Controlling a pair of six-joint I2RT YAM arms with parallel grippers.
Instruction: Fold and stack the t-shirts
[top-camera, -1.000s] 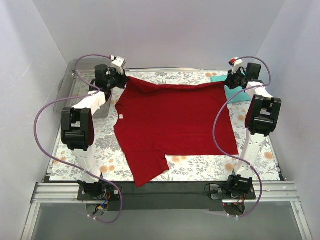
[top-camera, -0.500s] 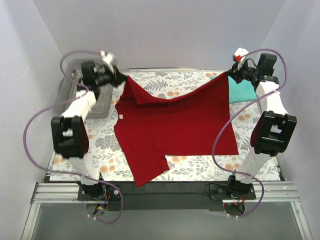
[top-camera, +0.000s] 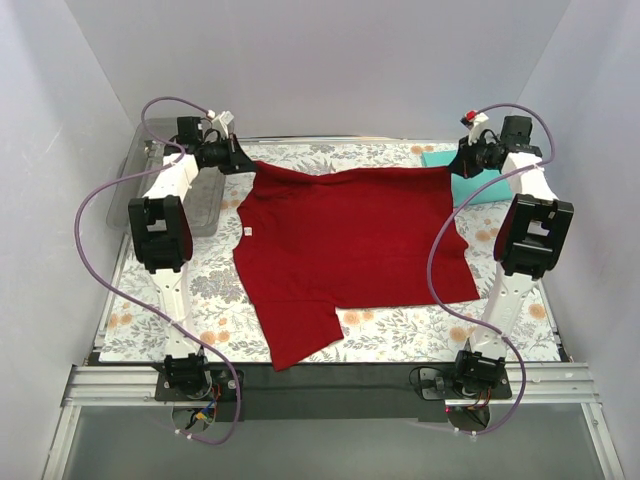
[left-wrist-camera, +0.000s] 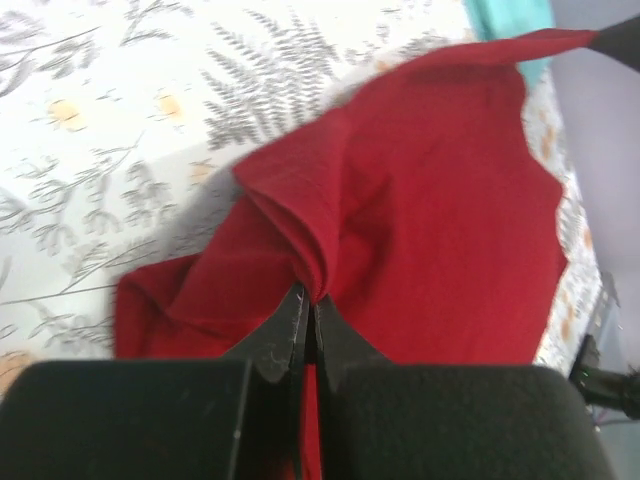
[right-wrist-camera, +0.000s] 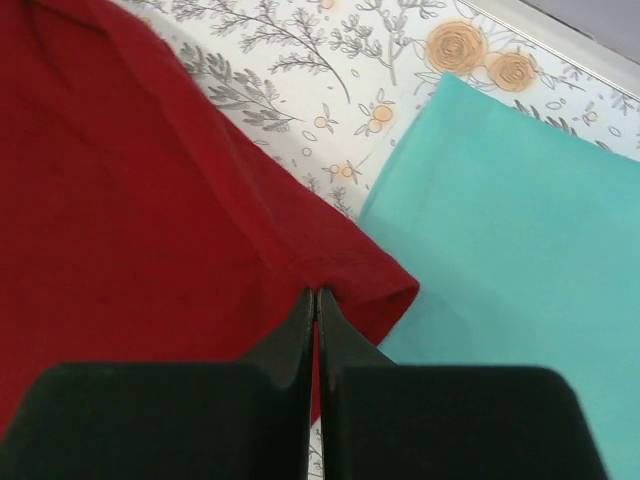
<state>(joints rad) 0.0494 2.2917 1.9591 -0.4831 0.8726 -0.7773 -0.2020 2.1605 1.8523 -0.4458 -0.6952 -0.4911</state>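
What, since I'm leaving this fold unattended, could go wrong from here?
The left gripper and right gripper each pinch only a thin bit of the red shirt's far edge, so it may slip free mid-fold. The left pinch is bunched, which could set a crooked fold. The right corner sits close by the teal shirt, which might get dragged.

Plain pale walls (top-camera: 340, 70) box the setup in on three sides, and the light is soft and even. The worktop (top-camera: 400, 335) has a white cover printed with grey leaves and orange flowers. A clear plastic tray (top-camera: 205, 212) sits at its far left corner. An aluminium rail (top-camera: 110, 385) runs along the near edge.
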